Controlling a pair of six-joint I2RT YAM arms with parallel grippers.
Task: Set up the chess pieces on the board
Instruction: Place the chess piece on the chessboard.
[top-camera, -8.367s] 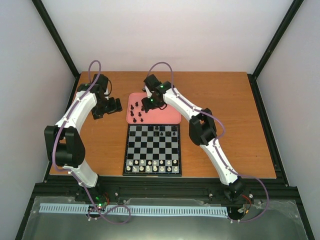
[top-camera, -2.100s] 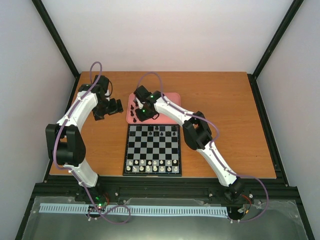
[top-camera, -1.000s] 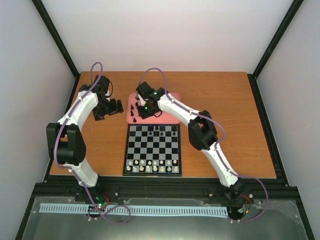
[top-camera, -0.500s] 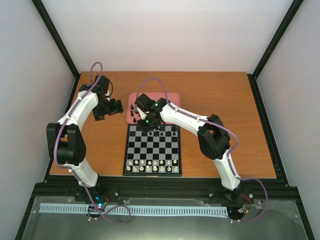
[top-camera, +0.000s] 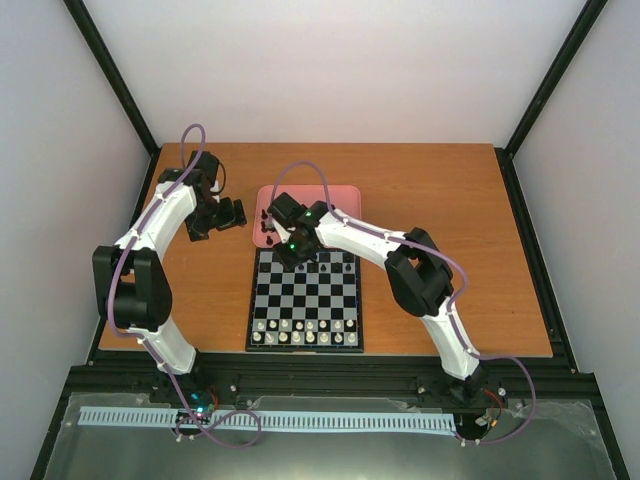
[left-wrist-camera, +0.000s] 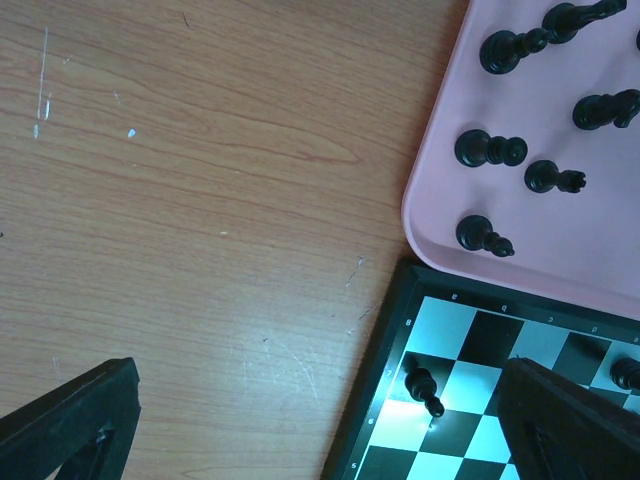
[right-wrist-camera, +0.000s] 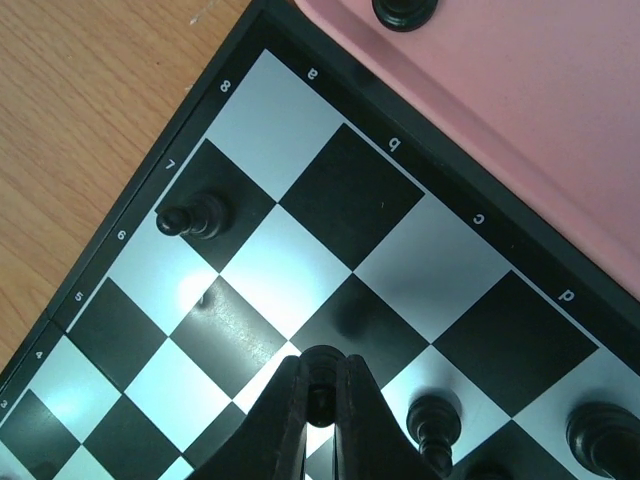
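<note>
1. Top view: The left gripper (top-camera: 235, 212) is hanging over the table (top-camera: 430, 190), just left of the tray (top-camera: 345, 195). Its fingers are standing wide apart and holding nothing. The right gripper (top-camera: 298, 252) is reaching over the far left corner of the board (top-camera: 305, 300). Black pieces (top-camera: 264, 216) are sitting on the tray's left end. A few more are standing on the board's far rows. White pieces (top-camera: 305, 330) are filling the two near rows.

2. Left wrist view: The spread fingers (left-wrist-camera: 75, 420) are framing bare table and the board's corner (left-wrist-camera: 400, 330), touching neither. Six black pieces (left-wrist-camera: 490, 148) are showing on the tray (left-wrist-camera: 440, 200). A pawn (left-wrist-camera: 422, 385) is standing on the board near that corner.

3. Right wrist view: The right gripper (right-wrist-camera: 322, 385) is pinching a piece (right-wrist-camera: 322, 362), its fingers closed tight on the dark top, above the squares near the board's a–c columns (right-wrist-camera: 300, 130). The pawn (right-wrist-camera: 195, 218) is standing upright on the dark square at a7, apart from the gripper. Two more black pieces (right-wrist-camera: 435, 420) are standing just right of the fingers. One is sitting on the tray (right-wrist-camera: 520, 100) at the top edge.
</note>
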